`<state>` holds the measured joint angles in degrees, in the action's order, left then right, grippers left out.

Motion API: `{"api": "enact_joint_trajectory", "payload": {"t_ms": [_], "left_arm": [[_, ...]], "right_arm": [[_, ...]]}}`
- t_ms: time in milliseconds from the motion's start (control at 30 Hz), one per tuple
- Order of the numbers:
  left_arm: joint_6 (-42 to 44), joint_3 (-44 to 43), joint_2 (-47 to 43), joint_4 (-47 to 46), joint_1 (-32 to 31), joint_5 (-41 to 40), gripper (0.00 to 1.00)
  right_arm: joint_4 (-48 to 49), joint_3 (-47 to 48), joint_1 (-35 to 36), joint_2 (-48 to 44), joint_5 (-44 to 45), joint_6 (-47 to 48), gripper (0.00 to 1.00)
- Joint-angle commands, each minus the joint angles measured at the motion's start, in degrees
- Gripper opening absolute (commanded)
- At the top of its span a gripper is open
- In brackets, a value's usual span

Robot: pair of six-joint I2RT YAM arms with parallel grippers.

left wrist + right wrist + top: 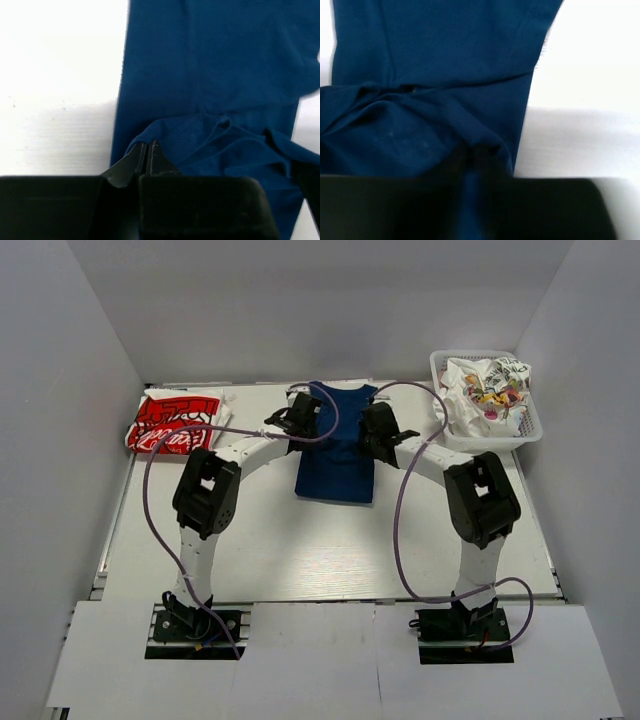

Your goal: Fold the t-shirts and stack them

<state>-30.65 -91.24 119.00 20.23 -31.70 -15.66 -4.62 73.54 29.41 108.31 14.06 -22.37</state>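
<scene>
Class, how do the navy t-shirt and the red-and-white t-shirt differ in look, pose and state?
The navy t-shirt is plain dark blue here; the red-and-white t-shirt bears lettering. The navy one lies mid-table as a long strip, the red-and-white one as a compact fold at the far left. The left gripper pinches the navy one; nothing touches the red-and-white one. Both lie on the table.

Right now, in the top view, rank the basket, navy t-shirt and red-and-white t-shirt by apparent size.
1. basket and navy t-shirt: too alike to rank, and the shirt is partly covered.
2. red-and-white t-shirt: clearly smallest.
</scene>
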Motion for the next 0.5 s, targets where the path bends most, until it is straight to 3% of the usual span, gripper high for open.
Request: {"api": "enact_joint_trajectory", "payload": {"t_ms": [0,33,67,100,167,467], "left_arm": [[-4.5,-9.2,2.1,7.1,2.7,-3.4,0.23],[-4.5,-11.0,2.9,8.8,2.7,-3.9,0.40],[-5.2,-12.5,3.4,10.2,3.4,-3.9,0.83],[-5.2,-13.3,3.4,10.8,3.4,-3.9,0.94],[-4.6,-11.8,1.6,9.7,3.9,-3.2,1.00],[-2.1,14.0,-14.2,-0.5,3.9,7.0,1.00]], "right_arm": [[1.4,8.1,-2.2,3.8,-1.8,-0.1,0.39],[0.8,9.1,-2.3,4.4,-2.4,0.5,0.61],[0.6,10.2,-2.4,4.5,-3.9,1.3,0.90],[-0.1,11.0,-2.6,3.7,-5.9,1.7,0.91],[-0.6,10.1,-2.5,2.6,-7.3,3.3,0.91],[6.0,-7.3,-2.0,-9.6,-21.6,-0.6,0.91]]}}
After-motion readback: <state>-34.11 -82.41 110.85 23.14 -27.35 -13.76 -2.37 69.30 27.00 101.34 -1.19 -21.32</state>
